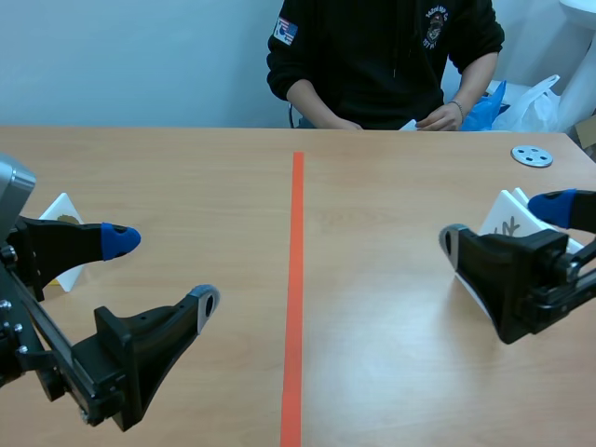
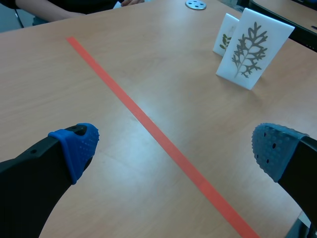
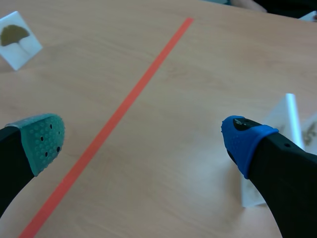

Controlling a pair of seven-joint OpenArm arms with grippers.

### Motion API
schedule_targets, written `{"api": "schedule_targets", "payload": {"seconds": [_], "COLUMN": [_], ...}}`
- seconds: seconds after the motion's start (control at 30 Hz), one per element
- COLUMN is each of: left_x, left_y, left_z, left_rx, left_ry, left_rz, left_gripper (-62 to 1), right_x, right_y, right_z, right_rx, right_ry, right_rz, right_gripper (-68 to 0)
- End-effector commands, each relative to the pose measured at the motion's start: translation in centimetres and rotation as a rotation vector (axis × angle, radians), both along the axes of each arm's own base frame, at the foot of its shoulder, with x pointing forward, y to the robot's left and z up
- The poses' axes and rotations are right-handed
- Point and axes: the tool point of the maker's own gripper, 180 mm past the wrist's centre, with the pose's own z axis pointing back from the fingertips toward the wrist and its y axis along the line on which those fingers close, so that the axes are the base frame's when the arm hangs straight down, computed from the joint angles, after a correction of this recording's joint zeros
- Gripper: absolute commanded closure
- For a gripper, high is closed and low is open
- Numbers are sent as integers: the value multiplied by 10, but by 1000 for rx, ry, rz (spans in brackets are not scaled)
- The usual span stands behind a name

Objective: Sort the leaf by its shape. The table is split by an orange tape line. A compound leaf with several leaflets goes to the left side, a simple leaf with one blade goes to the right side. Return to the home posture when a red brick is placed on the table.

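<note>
A white card with a brown fan-shaped single leaf (image 1: 63,218) stands left of the orange tape line (image 1: 296,298), behind my left gripper (image 1: 164,271); it also shows in the right wrist view as the fan-leaf card (image 3: 17,39). Right of the line stand two white cards: the front card (image 2: 252,49) bears a dark, much-divided leaf, and the rear card (image 2: 227,34) is half hidden behind it. My right gripper (image 1: 501,223) hangs just in front of these cards (image 1: 507,222). Both grippers are open and hold nothing.
A person in a black top (image 1: 386,56) sits across the table with both hands at the far edge. A round metal disc with holes (image 1: 532,155) lies at the far right. Blue and white bags (image 1: 521,102) sit beyond the table.
</note>
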Motion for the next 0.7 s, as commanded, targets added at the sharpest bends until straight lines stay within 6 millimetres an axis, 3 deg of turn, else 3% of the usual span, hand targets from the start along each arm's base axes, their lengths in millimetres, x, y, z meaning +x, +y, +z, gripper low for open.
{"api": "schedule_targets", "payload": {"seconds": [0.0, 0.2, 0.67], "left_x": [3, 3, 3], "left_y": [1, 1, 1], "left_z": [8, 8, 8], "left_rx": [-22, -21, -20], "left_ry": [-22, -22, -22], "left_rz": [9, 9, 9], "left_gripper": [-623, -623, -623], "right_x": [2, -1, 1], "right_y": [6, 15, 15], "right_z": [5, -5, 1], "right_rx": [20, -15, 3], "right_ry": [-21, -4, -33], "right_rz": [12, 27, 25], "right_gripper": [-679, -679, -679]}}
